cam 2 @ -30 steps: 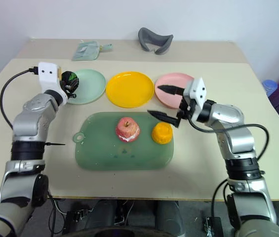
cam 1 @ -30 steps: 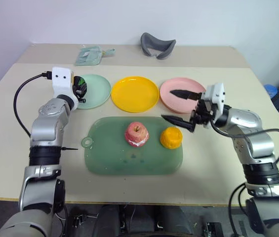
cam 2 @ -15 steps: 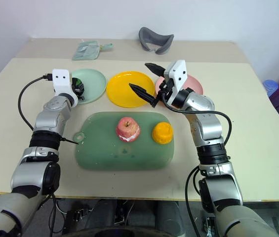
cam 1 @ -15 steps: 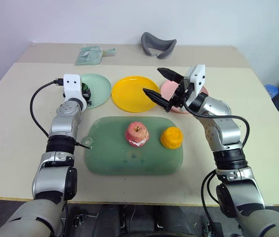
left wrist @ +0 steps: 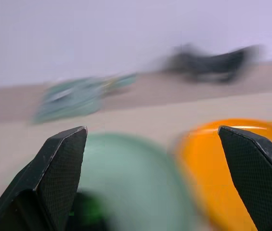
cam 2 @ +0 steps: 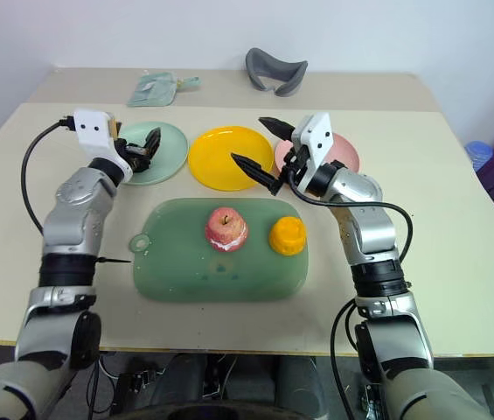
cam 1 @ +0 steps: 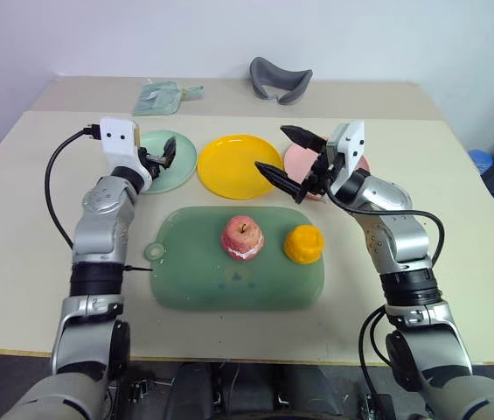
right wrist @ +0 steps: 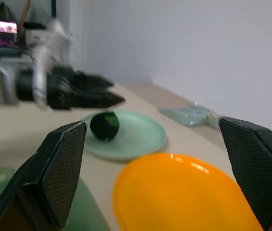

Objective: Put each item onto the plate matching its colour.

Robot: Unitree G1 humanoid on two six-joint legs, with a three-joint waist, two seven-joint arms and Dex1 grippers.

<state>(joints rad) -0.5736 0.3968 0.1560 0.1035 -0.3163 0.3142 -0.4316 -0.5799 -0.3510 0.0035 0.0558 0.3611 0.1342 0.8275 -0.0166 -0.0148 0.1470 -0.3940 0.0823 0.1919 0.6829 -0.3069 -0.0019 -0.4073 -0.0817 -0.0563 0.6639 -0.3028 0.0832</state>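
The dark green-and-black fruit (right wrist: pixel 105 125) lies on the mint green plate (cam 1: pixel 182 178). My left gripper (cam 1: pixel 166 156) hovers open just above that plate, with nothing between its fingers. The red-pink apple (cam 1: pixel 242 237) and the orange-yellow fruit (cam 1: pixel 303 244) sit side by side on the dark-green tray (cam 1: pixel 203 280). My right gripper (cam 1: pixel 274 150) is open and empty, raised over the gap between the yellow plate (cam 1: pixel 233 166) and the pink plate (cam 1: pixel 297 160). It hides part of the pink plate.
A grey curved band (cam 1: pixel 279 80) and a pale green pouch (cam 1: pixel 163 96) lie at the back of the table. A blue object (cam 1: pixel 478 159) shows past the table's right edge.
My left gripper has opened and let go of the dark green fruit, which now rests on the mint plate; the gripper drew back slightly. My right gripper shifted from the tray's right end towards the plates.
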